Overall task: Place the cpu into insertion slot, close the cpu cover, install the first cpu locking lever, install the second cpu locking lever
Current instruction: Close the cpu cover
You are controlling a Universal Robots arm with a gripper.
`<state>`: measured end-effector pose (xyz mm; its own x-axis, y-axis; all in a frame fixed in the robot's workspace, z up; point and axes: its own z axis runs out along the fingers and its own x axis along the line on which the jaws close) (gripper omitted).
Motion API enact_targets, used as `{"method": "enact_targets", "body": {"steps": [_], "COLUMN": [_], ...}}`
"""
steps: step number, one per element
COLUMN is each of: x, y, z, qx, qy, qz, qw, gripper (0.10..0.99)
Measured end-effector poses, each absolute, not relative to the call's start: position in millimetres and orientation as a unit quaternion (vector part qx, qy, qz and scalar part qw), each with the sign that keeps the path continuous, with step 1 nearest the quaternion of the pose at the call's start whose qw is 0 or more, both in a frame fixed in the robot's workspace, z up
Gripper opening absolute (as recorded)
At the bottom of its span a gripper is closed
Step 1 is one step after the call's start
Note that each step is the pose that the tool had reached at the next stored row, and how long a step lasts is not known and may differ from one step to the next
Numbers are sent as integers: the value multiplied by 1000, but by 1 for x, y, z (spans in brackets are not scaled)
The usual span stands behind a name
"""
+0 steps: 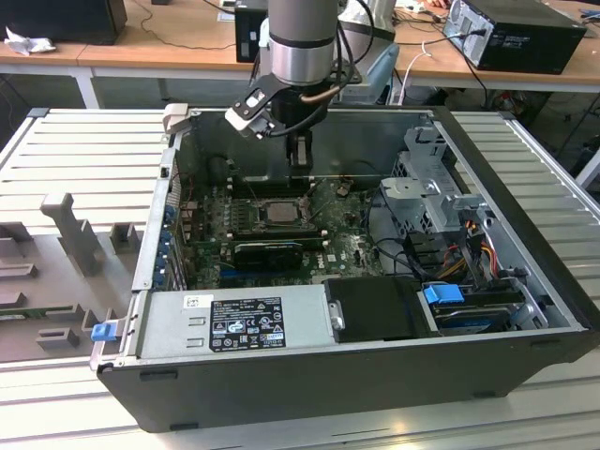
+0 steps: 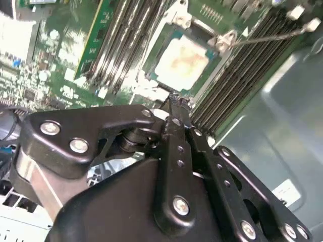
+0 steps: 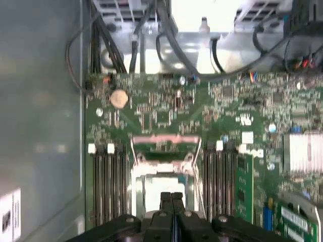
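The small flat silver-grey square cpu (image 2: 181,63) lies seated in the square black insertion slot (image 1: 255,214). The black two-finger gripper (image 1: 300,161) hovers at the slot's 12 o'clock in the exterior view, fingers pressed together and holding nothing. We judge that closing the thin silver-grey metal cpu cover (image 3: 164,141) is the step in hand. It calls for a gentle downward push.

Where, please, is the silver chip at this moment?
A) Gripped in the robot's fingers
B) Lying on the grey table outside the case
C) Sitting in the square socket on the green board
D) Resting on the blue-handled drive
C: the chip lies flat inside the socket on the green board, while the gripper hangs over the socket's edge, apart from the chip.
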<state>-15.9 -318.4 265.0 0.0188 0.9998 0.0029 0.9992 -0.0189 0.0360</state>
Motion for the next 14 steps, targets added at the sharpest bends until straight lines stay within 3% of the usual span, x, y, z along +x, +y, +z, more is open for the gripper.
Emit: {"method": "enact_targets", "body": {"steps": [14], "x": [-2], "y": [-318], "z": [279], "qx": [713], "qy": [701], "qz": [14], "qw": [12], "gripper": [106]}}
